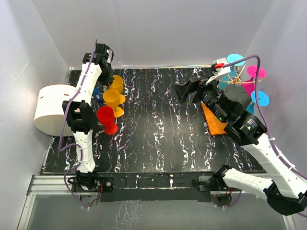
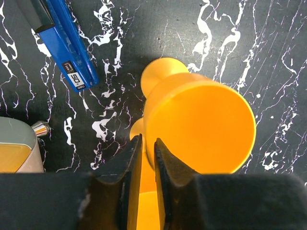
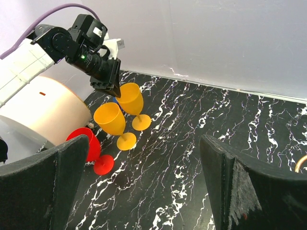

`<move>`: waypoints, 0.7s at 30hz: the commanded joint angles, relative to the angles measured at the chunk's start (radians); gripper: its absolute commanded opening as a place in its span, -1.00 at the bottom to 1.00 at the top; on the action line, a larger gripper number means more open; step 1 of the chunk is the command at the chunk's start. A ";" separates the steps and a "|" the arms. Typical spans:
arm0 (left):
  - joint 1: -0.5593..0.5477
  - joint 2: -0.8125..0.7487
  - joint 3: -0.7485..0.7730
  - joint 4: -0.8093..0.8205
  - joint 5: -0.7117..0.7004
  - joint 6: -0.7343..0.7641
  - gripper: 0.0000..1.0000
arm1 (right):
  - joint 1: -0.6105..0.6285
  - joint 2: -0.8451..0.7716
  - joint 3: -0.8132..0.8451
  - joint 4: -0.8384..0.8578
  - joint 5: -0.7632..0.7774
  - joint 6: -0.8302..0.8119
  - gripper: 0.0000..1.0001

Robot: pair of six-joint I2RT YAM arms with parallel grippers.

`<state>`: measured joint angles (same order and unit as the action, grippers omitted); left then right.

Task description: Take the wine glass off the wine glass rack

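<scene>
Cyan wine glass (image 1: 235,59) and magenta wine glass (image 1: 255,72) hang on the wine glass rack (image 1: 214,122), feet up, so their long axis looks vertical. Right gripper (image 1: 187,92) sits just left of the rack, jaws spread wide and facing away from it; it is the nearer arm. Left gripper (image 2: 147,141), well apart from the rack, pinches the rim of an orange glass (image 2: 201,124).

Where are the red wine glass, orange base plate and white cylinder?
red wine glass (image 1: 105,115), top external view, on its bowl.
orange base plate (image 1: 214,123), top external view, on its bare part.
white cylinder (image 1: 49,108), top external view, on its middle.
</scene>
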<state>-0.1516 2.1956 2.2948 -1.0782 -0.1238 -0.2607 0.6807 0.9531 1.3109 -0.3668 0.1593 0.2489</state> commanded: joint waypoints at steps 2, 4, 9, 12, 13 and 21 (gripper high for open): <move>0.005 0.003 -0.004 0.005 -0.003 0.015 -0.61 | 0.000 0.000 0.004 0.031 0.002 -0.003 0.97; 0.007 0.006 -0.005 0.006 -0.004 0.015 -0.59 | -0.001 -0.001 0.005 0.029 0.003 -0.003 0.97; 0.011 -0.013 0.012 0.006 -0.017 0.017 -0.43 | 0.000 -0.006 0.004 0.024 0.006 -0.003 0.97; 0.011 -0.046 0.047 -0.004 -0.038 0.018 -0.24 | -0.001 -0.007 0.006 0.020 0.008 -0.004 0.97; 0.011 -0.060 0.059 -0.006 -0.043 0.018 -0.15 | -0.001 -0.007 0.011 0.018 0.011 -0.007 0.97; 0.011 -0.320 -0.035 0.095 0.040 0.024 0.41 | 0.000 -0.008 0.075 -0.102 0.103 -0.080 0.97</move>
<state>-0.1459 2.1262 2.3081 -1.0592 -0.1413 -0.2455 0.6807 0.9577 1.3159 -0.4191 0.1864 0.2234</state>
